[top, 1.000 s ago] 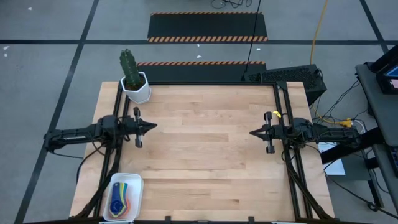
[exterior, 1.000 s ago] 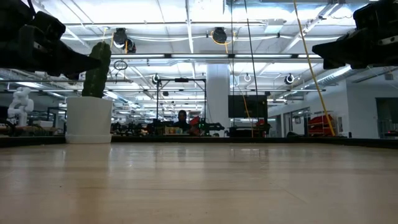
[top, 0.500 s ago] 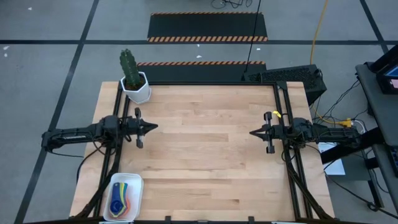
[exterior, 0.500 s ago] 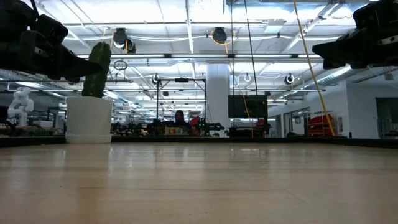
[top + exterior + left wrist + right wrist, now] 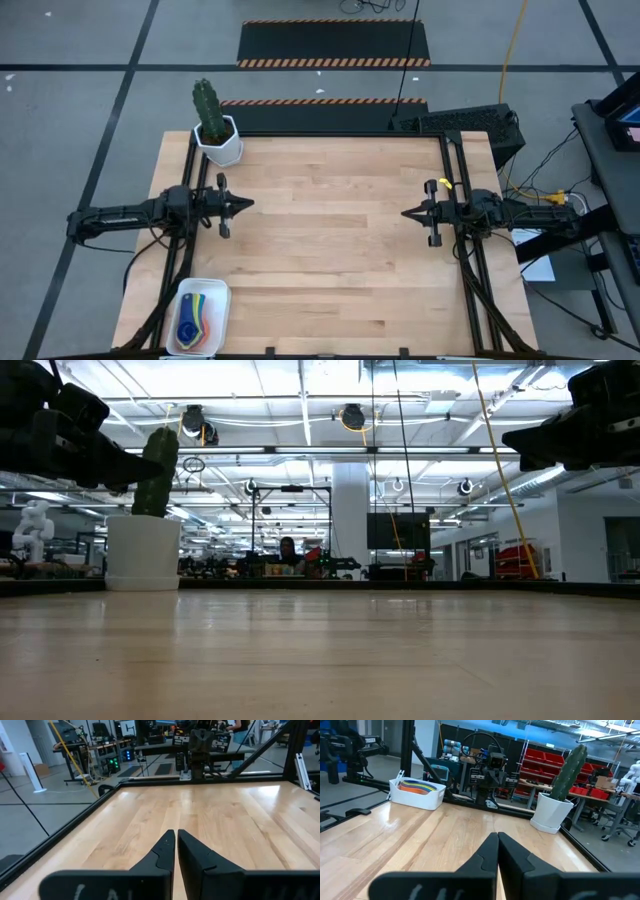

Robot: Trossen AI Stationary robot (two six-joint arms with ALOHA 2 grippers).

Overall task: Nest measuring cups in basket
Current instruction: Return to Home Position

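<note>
**Hovering at either side, both grippers pinched shut and holding nothing**

The left gripper (image 5: pixel 247 203) hangs above the left edge of the table (image 5: pixel 330 250), about midway between near and far, pointing right toward the centre. Its own wrist view shows the two dark fingers (image 5: pixel 165 851) pressed together with only a hairline slit between them and nothing in their grasp. The right gripper (image 5: pixel 406 214) mirrors it above the right edge, pointing left, and its fingers (image 5: pixel 489 851) are likewise drawn together on nothing. The two grippers are well apart, with bare wood between them.

The basket (image 5: pixel 221 296) sits at the near left corner of the table, nearer than the left arm. The measuring cups (image 5: pixel 192 315) lie nested inside it as one stack, with yellow, green and orange rims showing around the dark blue cup (image 5: pixel 187 331) on top. At the far left corner stands a white cactus pot (image 5: pixel 221 144), upright, well apart from the basket.
</note>
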